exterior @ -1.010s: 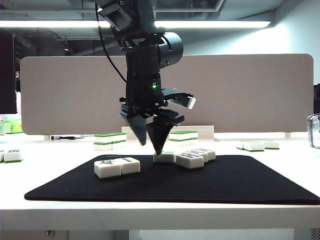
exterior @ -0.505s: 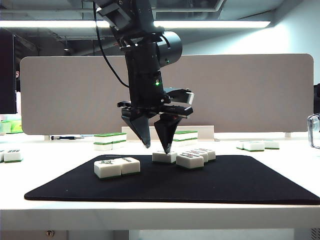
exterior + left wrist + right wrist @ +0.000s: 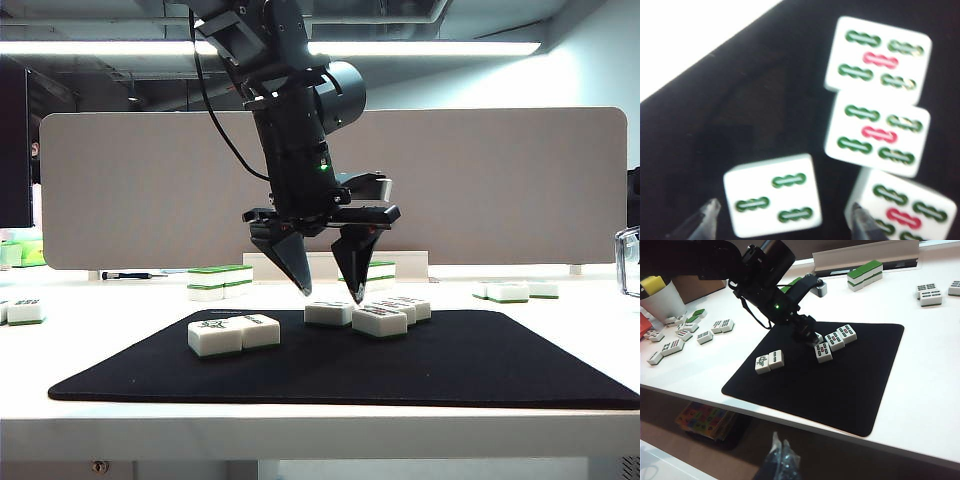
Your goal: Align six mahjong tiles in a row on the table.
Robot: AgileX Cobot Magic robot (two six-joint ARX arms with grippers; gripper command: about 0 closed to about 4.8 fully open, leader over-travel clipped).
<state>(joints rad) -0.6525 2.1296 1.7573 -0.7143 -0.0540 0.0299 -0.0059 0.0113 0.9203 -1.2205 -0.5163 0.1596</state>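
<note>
The left claw point(image 3: 332, 290) hangs spread wide and empty over the mat point(image 3: 450, 365), one three-bamboo tile point(image 3: 772, 201) lying between its fingertips point(image 3: 707, 212), untouched. The right claw point(image 3: 780, 460) is shut and empty.

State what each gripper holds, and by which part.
Nothing. The left gripper hangs open above a white three-bamboo mahjong tile on the black mat; the right gripper is shut and empty.
</note>
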